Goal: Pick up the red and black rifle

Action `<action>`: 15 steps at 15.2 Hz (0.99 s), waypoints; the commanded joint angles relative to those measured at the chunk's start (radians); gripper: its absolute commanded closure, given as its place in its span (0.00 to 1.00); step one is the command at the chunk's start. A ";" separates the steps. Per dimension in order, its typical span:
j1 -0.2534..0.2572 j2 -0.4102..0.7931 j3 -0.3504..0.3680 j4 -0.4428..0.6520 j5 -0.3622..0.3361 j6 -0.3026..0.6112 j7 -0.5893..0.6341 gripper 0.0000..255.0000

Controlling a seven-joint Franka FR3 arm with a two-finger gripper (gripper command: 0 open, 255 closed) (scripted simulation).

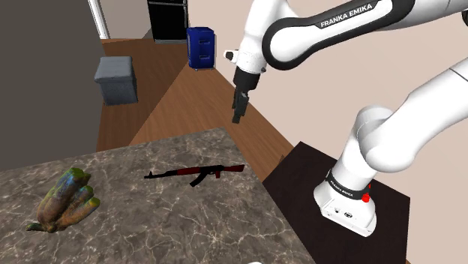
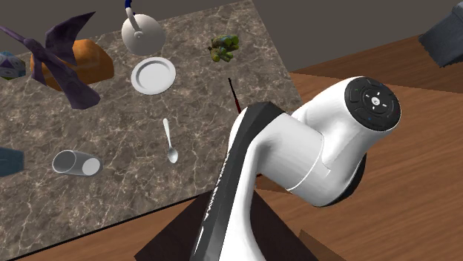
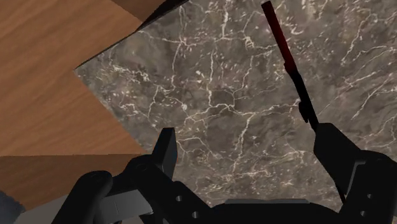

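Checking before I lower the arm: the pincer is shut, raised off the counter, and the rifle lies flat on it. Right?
Not quite: the pincer is open, its fingers standing apart in the wrist view. The rest holds: it is raised off the counter, and the rifle lies flat on it.

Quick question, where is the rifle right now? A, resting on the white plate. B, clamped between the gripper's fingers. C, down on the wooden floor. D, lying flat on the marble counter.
D: the rifle lies flat on the marble counter, while the open gripper hangs in the air, apart from it.
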State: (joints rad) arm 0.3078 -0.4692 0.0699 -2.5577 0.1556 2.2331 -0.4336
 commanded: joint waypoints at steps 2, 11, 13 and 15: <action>0.045 0.075 0.017 -0.013 0.028 0.100 -0.051 0.00; 0.172 0.328 0.079 0.017 0.112 0.352 -0.209 0.00; 0.196 0.386 0.096 0.032 0.129 0.403 -0.246 0.00; 0.211 0.423 0.107 0.042 0.140 0.433 -0.269 0.00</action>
State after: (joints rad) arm 0.5090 -0.0688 0.1699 -2.5143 0.2865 2.6395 -0.6891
